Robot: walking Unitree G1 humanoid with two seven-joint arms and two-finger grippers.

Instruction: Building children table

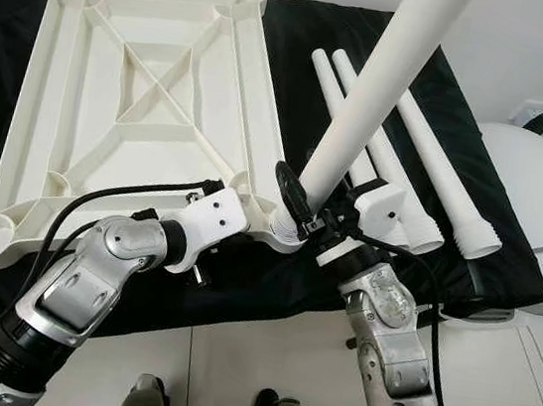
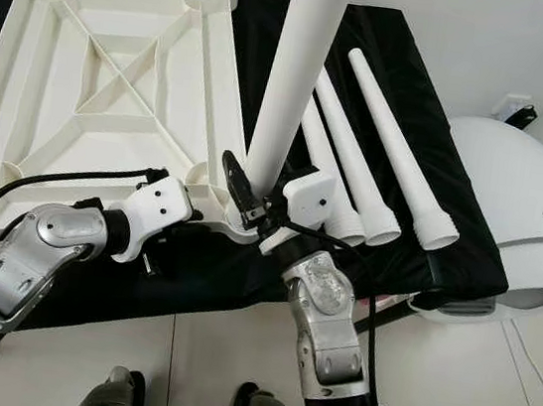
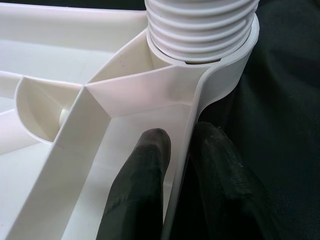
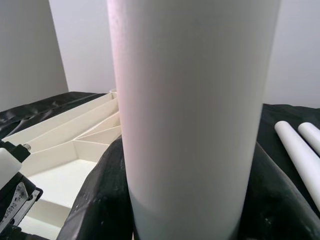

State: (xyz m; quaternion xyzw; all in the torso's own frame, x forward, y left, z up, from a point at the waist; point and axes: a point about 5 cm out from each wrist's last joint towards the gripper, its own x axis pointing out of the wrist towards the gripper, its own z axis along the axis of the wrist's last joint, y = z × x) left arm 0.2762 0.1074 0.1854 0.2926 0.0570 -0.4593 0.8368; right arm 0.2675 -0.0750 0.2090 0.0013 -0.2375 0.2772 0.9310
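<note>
A white table leg (image 1: 382, 83) is gripped low by the closed right gripper (image 2: 251, 203), its threaded end seated in the corner socket (image 3: 227, 70) of the upturned tabletop (image 1: 135, 95). Beside that socket, the rim is pinched by the left gripper (image 3: 175, 170). Light, stiff, smooth plastic is judged; low holds suit it.

head stereo views looking down, wrist views close, sharing table leg (image 1: 389, 68)

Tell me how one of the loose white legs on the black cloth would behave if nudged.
The loose leg is round and tapered, so it would probably roll in a curve. It looks like stiff, hollow plastic, likely light. Its ribbed threaded end may give some grip.
</note>
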